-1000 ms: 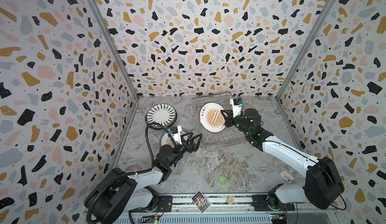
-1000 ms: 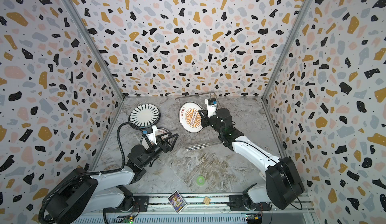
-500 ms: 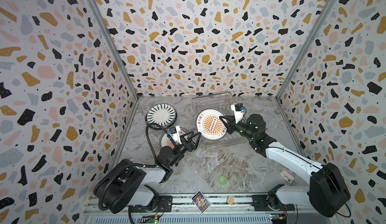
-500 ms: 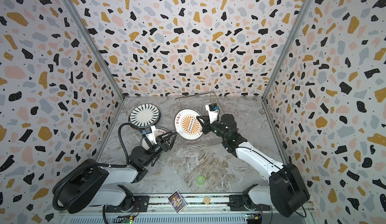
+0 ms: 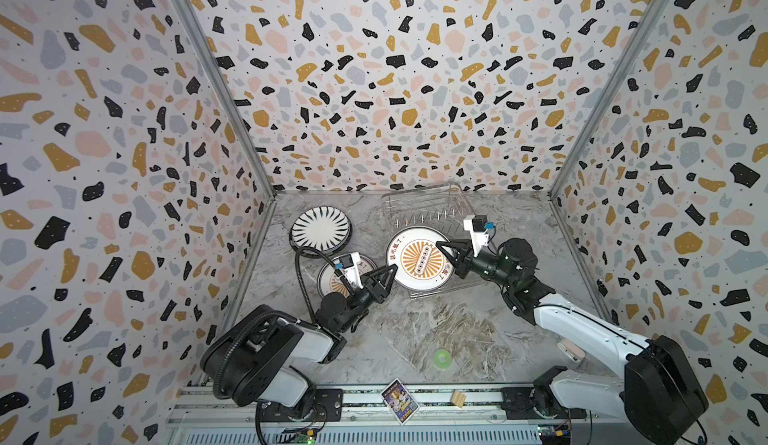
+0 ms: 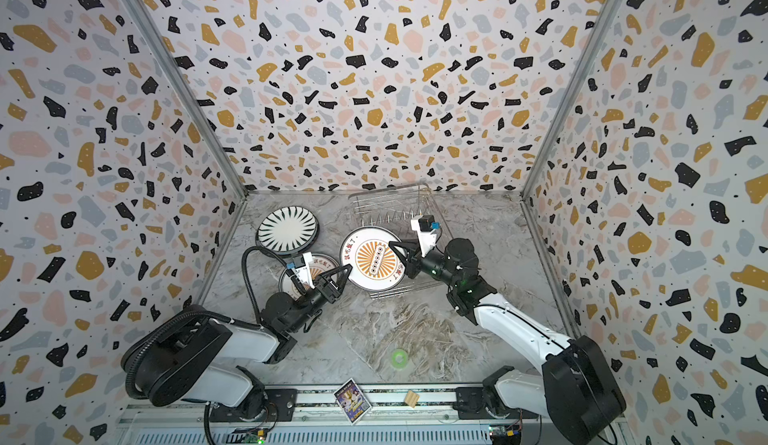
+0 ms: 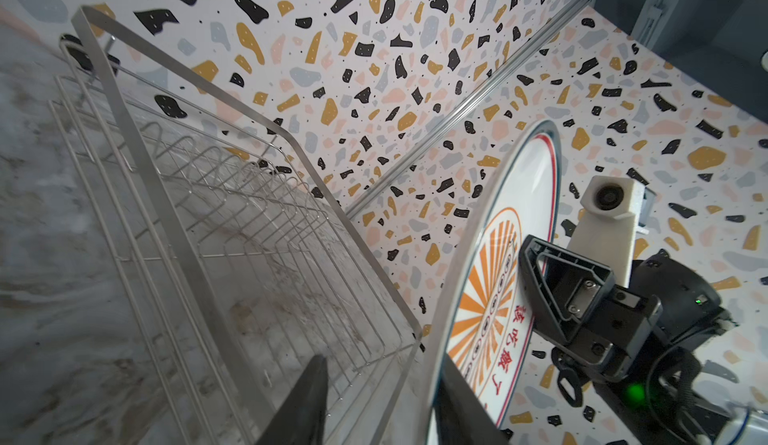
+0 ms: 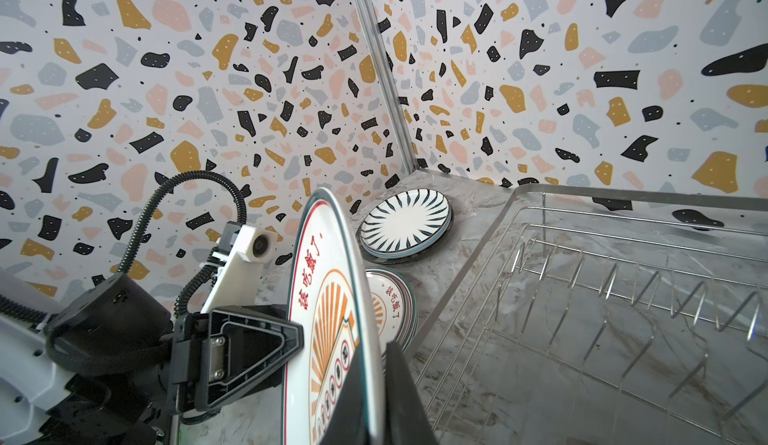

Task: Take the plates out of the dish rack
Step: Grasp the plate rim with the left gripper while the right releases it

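Clamping sunburst plate (image 5: 417, 262): right pincer (image 5: 442, 252); left pincer (image 5: 390, 276) straddling rim.

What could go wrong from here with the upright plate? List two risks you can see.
1. The sunburst plate stands on edge, pinched at its rim by the right fingers; the left fingers straddle the opposite rim with a gap showing. Releasing early could drop it.
2. A second plate lies flat under the left arm, and the dish rack is close; a swing could chip either.
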`<action>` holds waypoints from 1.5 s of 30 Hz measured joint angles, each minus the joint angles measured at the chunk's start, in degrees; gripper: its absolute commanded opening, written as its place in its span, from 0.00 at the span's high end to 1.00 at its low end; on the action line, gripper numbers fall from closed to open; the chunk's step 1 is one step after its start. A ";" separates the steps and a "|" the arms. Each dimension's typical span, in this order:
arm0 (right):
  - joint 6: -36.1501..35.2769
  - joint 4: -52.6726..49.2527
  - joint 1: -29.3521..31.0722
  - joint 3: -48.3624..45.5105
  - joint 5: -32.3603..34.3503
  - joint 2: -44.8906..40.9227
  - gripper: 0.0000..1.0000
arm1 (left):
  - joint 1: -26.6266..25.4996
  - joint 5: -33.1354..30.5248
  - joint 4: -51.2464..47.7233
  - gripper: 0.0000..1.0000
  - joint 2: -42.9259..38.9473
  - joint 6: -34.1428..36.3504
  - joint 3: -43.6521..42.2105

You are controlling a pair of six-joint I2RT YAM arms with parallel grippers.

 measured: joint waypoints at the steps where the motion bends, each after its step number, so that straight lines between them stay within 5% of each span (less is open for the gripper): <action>1: 0.11 0.15 -0.04 -0.33 -0.20 -0.09 0.95 | -0.17 0.33 0.13 0.70 0.26 -0.31 0.13; 14: 2.19 1.55 -1.99 -2.14 -3.67 -1.60 0.94 | -2.21 2.78 -0.52 0.95 -2.84 0.26 0.92; 28: 3.91 3.19 -2.36 -1.88 -7.28 -1.29 0.93 | -4.20 0.46 -9.01 1.00 -11.85 3.52 -0.33; 33: 3.08 2.89 -2.64 -0.70 -8.85 0.98 0.77 | -4.33 -0.39 -10.82 1.00 -12.70 3.63 -0.33; 39: 1.64 1.40 -2.40 -0.70 -8.85 2.08 0.74 | -4.26 -1.31 -17.49 1.00 -15.82 4.13 -0.09; 45: 0.39 -0.70 -2.40 -0.61 -6.21 2.05 0.44 | -2.64 -1.99 -21.70 1.00 -19.91 4.13 -0.09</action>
